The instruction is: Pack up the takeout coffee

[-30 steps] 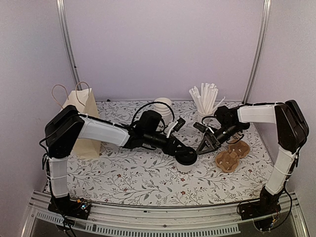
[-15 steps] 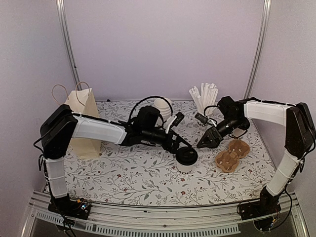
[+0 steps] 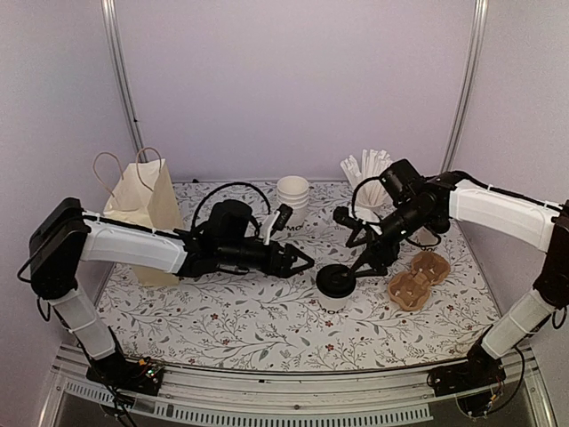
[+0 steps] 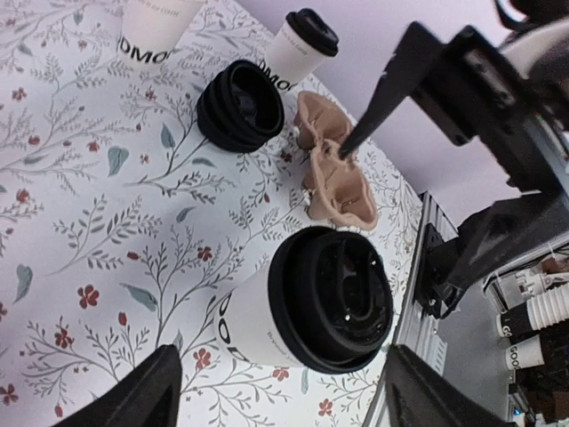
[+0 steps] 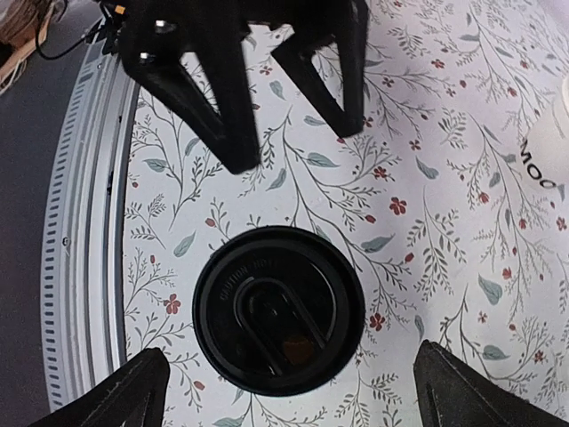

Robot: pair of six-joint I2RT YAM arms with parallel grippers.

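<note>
One cup [image 3: 336,283], free between left fingers [image 4: 142,400], right fingers [image 5: 133,391].

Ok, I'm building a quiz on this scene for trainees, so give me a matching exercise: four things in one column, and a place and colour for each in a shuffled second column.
1. paper bag
2. straws
3. cup carrier
4. lidded cup

A. brown, just right of the lidded cup
B. centre, black on top
C. back left, cream
D. back right, white, standing on end

Pairs: 1-C, 2-D, 3-A, 4-B
</note>
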